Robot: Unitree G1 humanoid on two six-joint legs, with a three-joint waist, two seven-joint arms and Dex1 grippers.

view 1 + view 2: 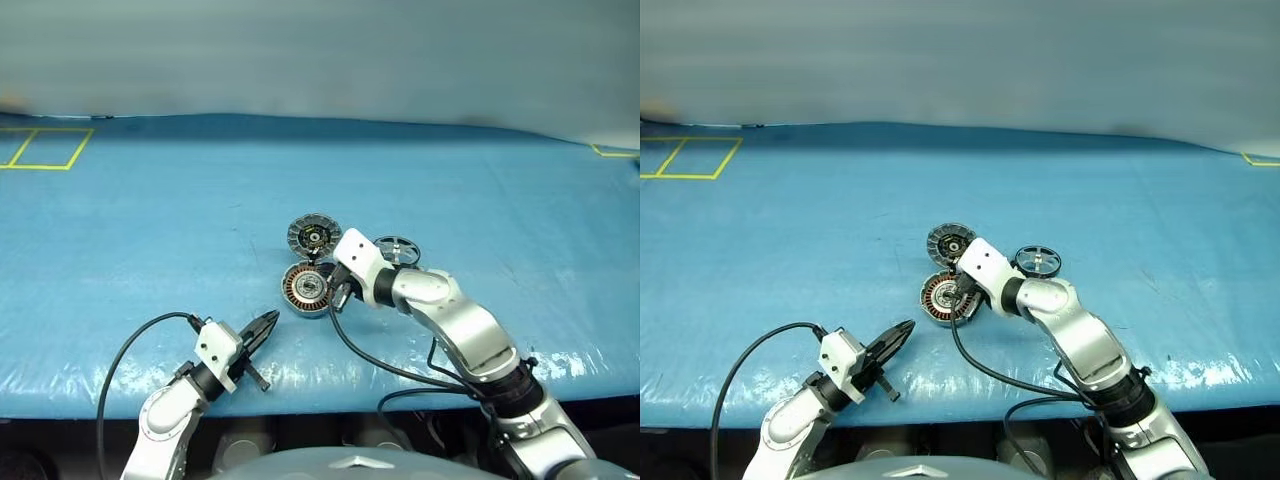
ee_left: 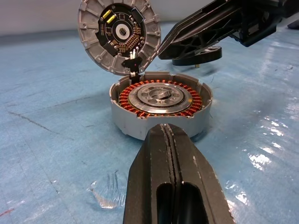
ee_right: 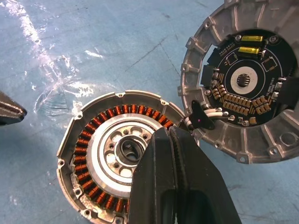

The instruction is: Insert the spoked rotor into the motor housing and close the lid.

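Left end effector (image 1: 268, 322) closed, lid (image 2: 119, 35) upright, facing it

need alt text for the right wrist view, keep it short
The shut right pincer hangs over the open motor housing, copper windings ringing its silvery centre. The lid stands tilted beside it, circuit board showing, on blue sheeting.

Right end effector (image 3: 170, 135) hides motor housing (image 3: 100, 154) part.

The housing (image 1: 305, 289) lies open on the counter (image 1: 150, 220), copper windings ringing its silvery centre. The lid (image 1: 314, 236) stands tilted at its far edge, circuit face showing. The rotor (image 1: 398, 249) lies flat just right of them.
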